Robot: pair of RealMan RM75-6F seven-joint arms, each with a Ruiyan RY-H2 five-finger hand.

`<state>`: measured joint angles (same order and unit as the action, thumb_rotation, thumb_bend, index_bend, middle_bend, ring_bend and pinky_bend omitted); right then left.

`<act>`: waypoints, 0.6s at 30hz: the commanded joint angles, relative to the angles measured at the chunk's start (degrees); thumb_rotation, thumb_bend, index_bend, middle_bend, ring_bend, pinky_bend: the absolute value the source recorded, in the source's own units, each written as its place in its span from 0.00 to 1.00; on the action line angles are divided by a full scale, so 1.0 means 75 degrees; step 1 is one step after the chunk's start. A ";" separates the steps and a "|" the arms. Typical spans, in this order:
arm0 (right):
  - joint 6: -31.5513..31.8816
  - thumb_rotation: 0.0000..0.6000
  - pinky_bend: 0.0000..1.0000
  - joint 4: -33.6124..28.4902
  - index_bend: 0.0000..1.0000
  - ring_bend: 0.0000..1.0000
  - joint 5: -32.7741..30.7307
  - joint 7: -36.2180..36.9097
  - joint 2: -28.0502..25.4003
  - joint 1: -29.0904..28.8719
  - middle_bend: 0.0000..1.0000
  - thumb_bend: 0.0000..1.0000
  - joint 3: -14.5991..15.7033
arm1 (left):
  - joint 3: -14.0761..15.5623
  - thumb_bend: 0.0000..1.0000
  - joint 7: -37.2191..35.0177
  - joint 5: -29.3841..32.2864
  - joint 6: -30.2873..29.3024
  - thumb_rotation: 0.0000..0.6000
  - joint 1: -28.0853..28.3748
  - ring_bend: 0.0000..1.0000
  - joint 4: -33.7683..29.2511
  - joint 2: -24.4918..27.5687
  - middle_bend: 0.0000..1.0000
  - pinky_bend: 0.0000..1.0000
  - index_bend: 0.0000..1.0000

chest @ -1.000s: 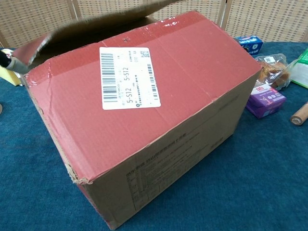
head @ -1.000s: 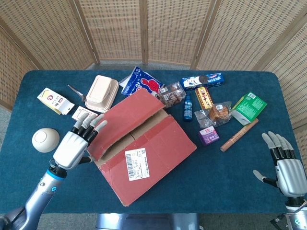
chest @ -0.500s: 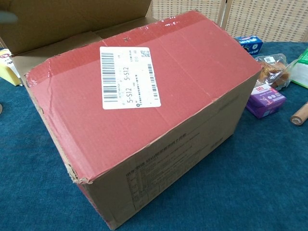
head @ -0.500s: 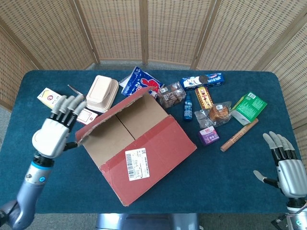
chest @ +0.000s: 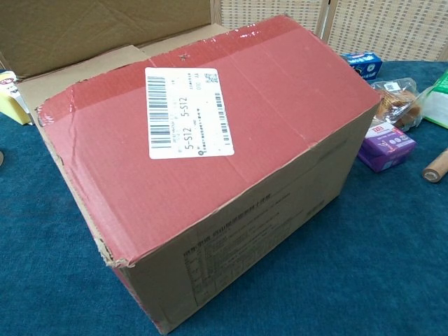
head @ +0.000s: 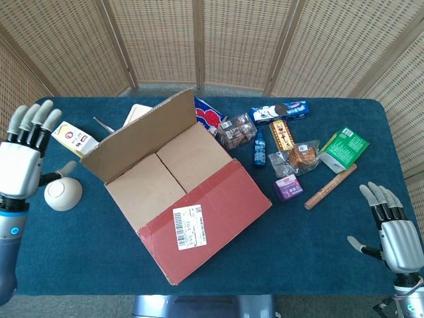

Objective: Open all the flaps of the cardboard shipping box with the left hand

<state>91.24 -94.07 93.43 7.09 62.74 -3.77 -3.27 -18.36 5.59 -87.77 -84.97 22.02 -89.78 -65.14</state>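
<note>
since half a second ago the left hand (head: 21, 165) has drawn away from the cardboard shipping box (head: 192, 212) to the table's left edge, and the raised flap (head: 136, 136) it was pushing has swung further back, now standing up and leaning away from the box top; the left hand hangs well apart from the box, fingers spread and upright, thumb out, holding nothing; the box sits near the middle of the blue table (head: 318, 238), turned at an angle; its near red flap (head: 212, 199) still lies flat and closed, carrying a white barcode label (head: 189, 227); beside that flap the two inner flaps (head: 165, 172) lie flat and closed, meeting at a seam; in the chest view the box fills the frame, red flap (chest: 210, 119) on top and the raised flap (chest: 105, 28) behind it; the right hand (head: 391, 232) waits well to the right of the box near the table's front corner, fingers apart and empty; left of the box rests an upside-down white bowl (head: 63, 193) and a small yellow carton (head: 74, 138); behind the box lie a blue snack bag (head: 209, 116) and a cookie pack (head: 279, 111); right of the box are a small purple box (head: 288, 188), a wooden rolling pin (head: 330, 187) and a green packet (head: 344, 147).
</note>
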 commanded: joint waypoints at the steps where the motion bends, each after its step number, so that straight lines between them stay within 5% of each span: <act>1: -0.0050 1.00 0.11 -0.0041 0.00 0.00 0.0004 0.0117 -0.0028 -0.0016 0.00 0.00 0.0023 | -0.0154 0.05 -0.0173 0.0314 0.0347 1.00 0.0231 0.00 0.0528 0.0052 0.00 0.03 0.00; 10: -0.0084 1.00 0.11 -0.0095 0.00 0.00 -0.0031 0.0077 -0.0047 -0.0018 0.00 0.00 0.0026 | -0.0473 0.05 -0.0668 0.0713 0.0750 1.00 0.0891 0.00 0.1614 -0.0317 0.00 0.04 0.00; 18: -0.0181 1.00 0.11 -0.0075 0.00 0.00 -0.0016 0.0109 -0.0035 -0.0060 0.00 0.00 0.0057 | 0.0143 0.05 -0.1186 0.0179 0.0810 1.00 0.0608 0.00 0.0563 0.0283 0.00 0.03 0.00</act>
<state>89.85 -94.61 93.30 7.88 62.50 -4.23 -2.83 -19.44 -1.55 -84.37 -79.46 27.45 -82.65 -64.87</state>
